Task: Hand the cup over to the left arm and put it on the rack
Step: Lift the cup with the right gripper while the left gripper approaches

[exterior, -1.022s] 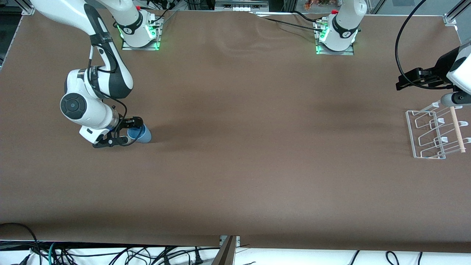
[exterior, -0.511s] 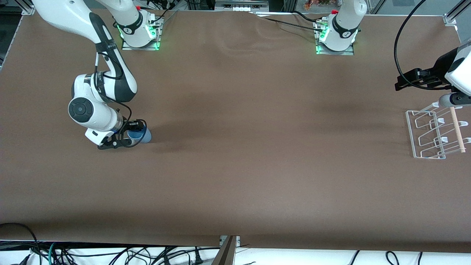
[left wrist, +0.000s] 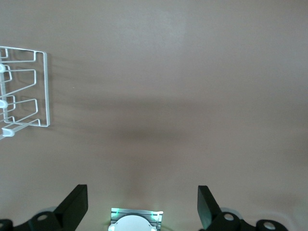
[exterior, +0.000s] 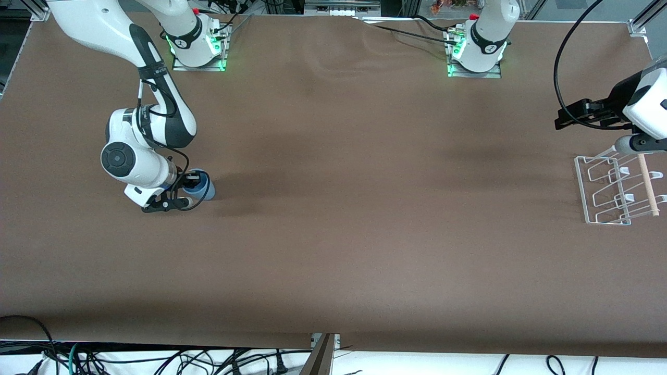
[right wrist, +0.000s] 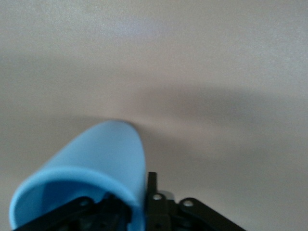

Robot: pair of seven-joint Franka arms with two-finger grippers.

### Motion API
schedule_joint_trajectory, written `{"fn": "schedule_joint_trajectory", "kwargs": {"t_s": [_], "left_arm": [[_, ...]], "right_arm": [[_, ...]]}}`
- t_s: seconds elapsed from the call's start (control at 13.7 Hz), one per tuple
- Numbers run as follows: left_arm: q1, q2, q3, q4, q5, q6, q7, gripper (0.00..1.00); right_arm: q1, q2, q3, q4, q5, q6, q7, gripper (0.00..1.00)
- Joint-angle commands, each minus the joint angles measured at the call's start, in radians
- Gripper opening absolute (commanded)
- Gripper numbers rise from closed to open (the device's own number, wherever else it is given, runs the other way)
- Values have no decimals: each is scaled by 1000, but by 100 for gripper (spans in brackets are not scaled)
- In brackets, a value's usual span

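Cup [exterior: 202,187] first: the small light-blue tumbler stands on the brown table [exterior: 333,234] toward the right arm's end, and the right gripper [exterior: 188,186] has come down on its rim. In the right wrist view the black fingers [right wrist: 156,202] straddle the rim of the cup [right wrist: 96,163], 1 inside the mouth and 1 against the outer wall, though whether they are clamped on it or merely close to it I cannot tell. At the left arm's end sits the white wire rack [exterior: 615,190] (its wooden rod [exterior: 647,185] lies across the loops). The left gripper [exterior: 565,115] waits in the air beside the rack, and the left wrist view shows its 2 fingers [left wrist: 74,204] spread wide apart over bare table, with the rack [left wrist: 24,89] at the edge.
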Motion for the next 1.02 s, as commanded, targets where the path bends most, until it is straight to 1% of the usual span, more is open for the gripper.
{"fn": "schedule_joint_trajectory", "kwargs": {"t_s": [0.0, 0.22, 0.44, 0.58, 0.73, 0.88, 0.95], "left_arm": [[6, 0, -1, -19, -45, -2, 49, 100], [9, 1, 1, -22, -73, 22, 269, 100], [12, 12, 2, -25, -183, 30, 464, 100], [15, 27, 2, -40, -251, 39, 640, 100], [15, 41, 1, -77, -317, 111, 792, 100], [4, 58, 1, -108, -381, 168, 888, 100], [-2, 64, -7, -108, -387, 180, 923, 100]], "right_arm": [[1, -5, 7, 47, 30, -77, 2, 0], [5, -8, 9, 154, 115, -258, 8, 0], [37, -9, 10, 261, 191, -464, 152, 0], [64, -14, 10, 312, 279, -562, 261, 0], [110, -14, 12, 367, 386, -654, 401, 0], [158, -14, 21, 407, 484, -682, 584, 0], [176, -14, 24, 432, 548, -684, 668, 0]]}}
